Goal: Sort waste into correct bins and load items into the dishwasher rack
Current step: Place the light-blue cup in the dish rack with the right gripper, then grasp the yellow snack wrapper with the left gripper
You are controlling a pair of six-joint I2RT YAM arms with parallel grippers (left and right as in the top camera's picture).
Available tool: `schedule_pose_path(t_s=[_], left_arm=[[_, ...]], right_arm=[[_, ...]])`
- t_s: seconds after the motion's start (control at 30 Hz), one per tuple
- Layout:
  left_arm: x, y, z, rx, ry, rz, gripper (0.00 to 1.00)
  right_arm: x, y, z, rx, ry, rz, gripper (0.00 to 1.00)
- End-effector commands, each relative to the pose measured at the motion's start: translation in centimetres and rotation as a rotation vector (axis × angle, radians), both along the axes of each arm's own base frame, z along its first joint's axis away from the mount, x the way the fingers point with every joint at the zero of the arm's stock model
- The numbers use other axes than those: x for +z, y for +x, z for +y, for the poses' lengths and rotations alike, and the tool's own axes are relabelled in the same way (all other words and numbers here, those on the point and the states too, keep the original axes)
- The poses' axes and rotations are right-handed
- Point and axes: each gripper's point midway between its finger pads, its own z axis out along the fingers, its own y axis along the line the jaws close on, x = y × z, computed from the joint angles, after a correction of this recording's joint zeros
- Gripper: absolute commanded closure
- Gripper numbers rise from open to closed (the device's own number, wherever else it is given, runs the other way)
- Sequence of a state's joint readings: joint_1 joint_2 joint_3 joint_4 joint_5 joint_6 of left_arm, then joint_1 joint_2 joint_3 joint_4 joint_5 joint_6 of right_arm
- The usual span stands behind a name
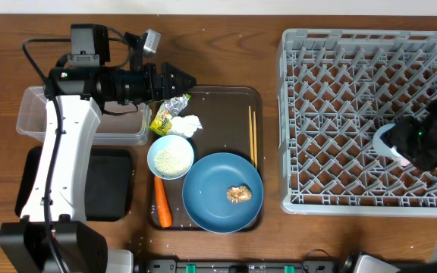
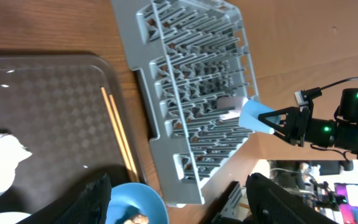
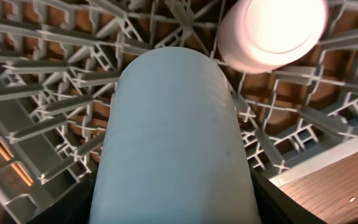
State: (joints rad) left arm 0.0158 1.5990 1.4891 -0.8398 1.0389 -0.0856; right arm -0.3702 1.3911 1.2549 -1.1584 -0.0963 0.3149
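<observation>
My right gripper (image 1: pixel 407 142) is shut on the small light-blue cup (image 1: pixel 385 142) and holds it over the grey dishwasher rack (image 1: pixel 340 91). In the right wrist view the cup (image 3: pixel 173 124) fills the jaws (image 3: pixel 176 208), with the pinkish-white cup (image 3: pixel 272 28) in the rack beyond it. My left gripper (image 1: pixel 187 80) is open and empty above the yellow-green wrapper (image 1: pixel 165 114) and white tissue (image 1: pixel 188 125). The pale bowl (image 1: pixel 171 157) holds rice. The blue plate (image 1: pixel 211 205) carries the brown lump (image 1: pixel 240 194). The carrot (image 1: pixel 161 203) and chopsticks (image 1: pixel 253 136) lie on the tray.
The dark brown serving tray (image 1: pixel 222 102) holds the dishes and waste. The clear tub (image 1: pixel 40 114) and the black tray (image 1: pixel 108 189) lie left of it, partly under my left arm. The left wrist view shows the chopsticks (image 2: pixel 118 134) and rack (image 2: pixel 185 81).
</observation>
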Motion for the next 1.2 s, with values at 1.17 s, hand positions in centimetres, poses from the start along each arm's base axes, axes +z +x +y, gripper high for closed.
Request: schedule_pose_path(t_s=[1.17], left_arm=[[-6.7,-4.8,6.2,0.276,0.738,0.179,0.33]], right_arm=[[13.6,3.4,18.6,0.701,0.191,-0.654,0.21]])
